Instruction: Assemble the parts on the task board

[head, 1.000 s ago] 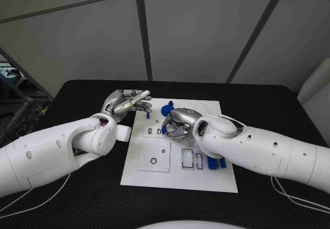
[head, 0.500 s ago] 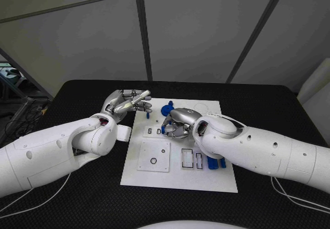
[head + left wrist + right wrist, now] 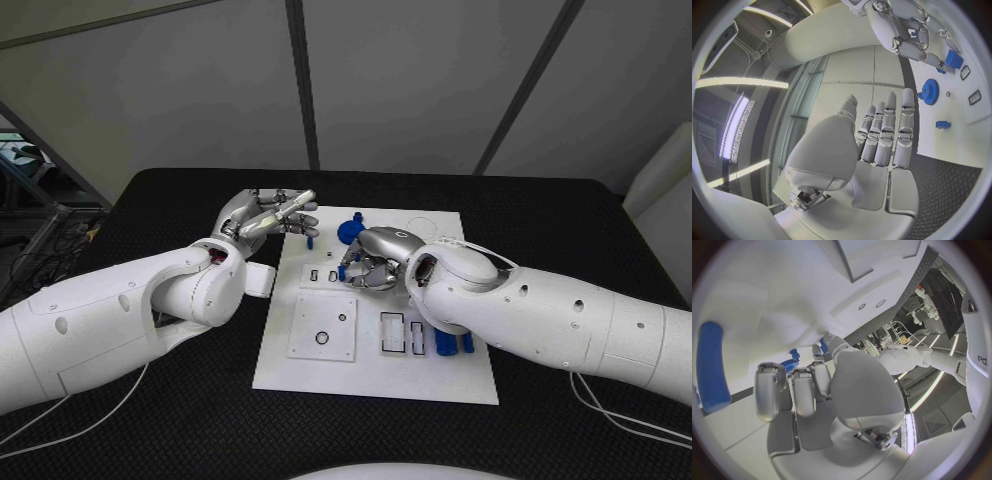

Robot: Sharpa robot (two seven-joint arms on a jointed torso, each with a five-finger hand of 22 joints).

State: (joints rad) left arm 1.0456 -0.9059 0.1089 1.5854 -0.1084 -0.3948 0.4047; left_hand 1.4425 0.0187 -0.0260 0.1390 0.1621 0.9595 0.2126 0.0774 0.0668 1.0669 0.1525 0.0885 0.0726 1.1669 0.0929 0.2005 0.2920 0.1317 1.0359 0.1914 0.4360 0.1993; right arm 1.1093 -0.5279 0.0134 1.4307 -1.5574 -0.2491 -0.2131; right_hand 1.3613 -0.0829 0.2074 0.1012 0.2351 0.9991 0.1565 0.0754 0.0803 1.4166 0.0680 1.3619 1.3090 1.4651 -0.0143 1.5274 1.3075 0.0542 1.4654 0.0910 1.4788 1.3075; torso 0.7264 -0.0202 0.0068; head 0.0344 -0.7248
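The white task board (image 3: 378, 375) lies in the middle of the black table. My right hand (image 3: 372, 258) is curled low over the board's far half. Its fingertips pinch a small blue part (image 3: 954, 59) down at the board surface; this same hand (image 3: 904, 30) appears in the left wrist view. A blue gear (image 3: 351, 230) stands just beyond it, also seen as the gear (image 3: 930, 91). My left hand (image 3: 267, 214) hovers at the board's far left corner, fingers straight and holding nothing. A small blue part (image 3: 942, 124) lies on the board near it.
Two long blue parts (image 3: 456, 342) lie side by side at the board's right edge, next to rectangular slots (image 3: 394, 332). A white square plate (image 3: 323, 325) with a small ring sits on the board's left half. Black table (image 3: 188, 420) surrounds the board.
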